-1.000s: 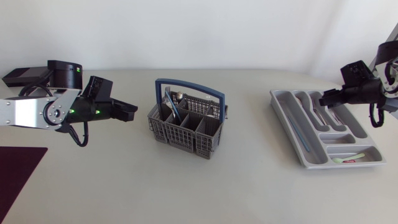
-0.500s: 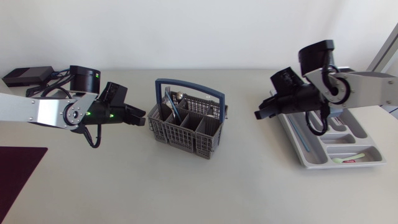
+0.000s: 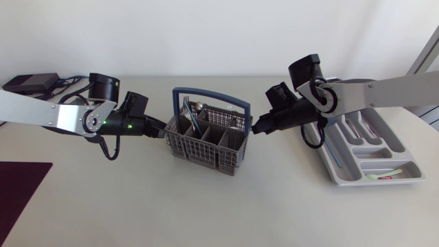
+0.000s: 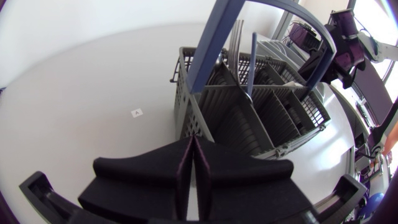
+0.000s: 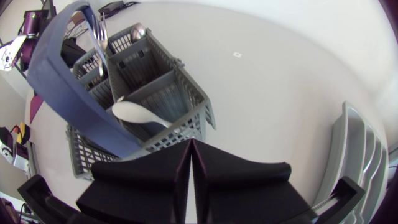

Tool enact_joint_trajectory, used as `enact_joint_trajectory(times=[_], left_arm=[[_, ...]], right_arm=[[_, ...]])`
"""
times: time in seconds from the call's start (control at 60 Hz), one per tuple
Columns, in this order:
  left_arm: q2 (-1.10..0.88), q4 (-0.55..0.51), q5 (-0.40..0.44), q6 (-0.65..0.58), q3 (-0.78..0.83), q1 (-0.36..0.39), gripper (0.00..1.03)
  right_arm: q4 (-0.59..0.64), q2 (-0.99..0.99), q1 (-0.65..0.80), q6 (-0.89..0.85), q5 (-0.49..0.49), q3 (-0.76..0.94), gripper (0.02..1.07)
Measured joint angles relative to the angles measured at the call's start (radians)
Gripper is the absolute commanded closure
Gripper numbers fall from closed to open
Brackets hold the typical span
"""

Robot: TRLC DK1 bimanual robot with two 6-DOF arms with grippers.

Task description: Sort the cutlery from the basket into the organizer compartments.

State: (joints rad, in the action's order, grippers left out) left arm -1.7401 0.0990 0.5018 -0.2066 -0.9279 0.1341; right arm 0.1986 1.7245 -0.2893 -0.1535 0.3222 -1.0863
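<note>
Presently: grey basket [image 3: 206,149], centre frame, cutlery [image 3: 191,113] standing in its rear pockets. Left gripper [image 3: 159,125], fingers pressed together and empty, just beside its left wall; right gripper [image 3: 259,127] (likewise closed, empty) just beside its right wall. Organizer [image 3: 377,182], right of frame, partly filled.

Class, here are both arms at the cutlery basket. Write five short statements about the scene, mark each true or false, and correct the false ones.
1. The left end effector is shut with nothing in it. True.
2. The right end effector holds a fork. False: it is shut and empty, beside the basket.
3. The basket is empty. False: cutlery stands in it.
4. The organizer has utensils in it. True.
5. The basket lies tipped on its side. False: it stands upright between the two end effectors.
</note>
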Motion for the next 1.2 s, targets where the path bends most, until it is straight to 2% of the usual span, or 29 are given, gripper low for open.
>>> enact_joint_trajectory(times=[0.417,0.667,1.0,1.2], left_arm=[[0.091,-0.026,0.028,0.0,0.077,0.001,1.0],[0.159,-0.036,0.04,0.0,0.145,0.02,1.0],[0.202,-0.072,0.041,0.0,0.176,0.072,1.0],[0.224,-0.079,0.041,-0.004,0.176,0.064,0.97]], right_arm=[[0.041,0.093,0.003,0.042,0.041,-0.126,1.02],[0.058,0.086,0.002,0.046,0.042,-0.123,1.02],[0.068,-0.017,0.007,0.046,0.043,-0.056,1.02],[0.064,-0.051,0.011,0.046,0.011,-0.02,1.01]])
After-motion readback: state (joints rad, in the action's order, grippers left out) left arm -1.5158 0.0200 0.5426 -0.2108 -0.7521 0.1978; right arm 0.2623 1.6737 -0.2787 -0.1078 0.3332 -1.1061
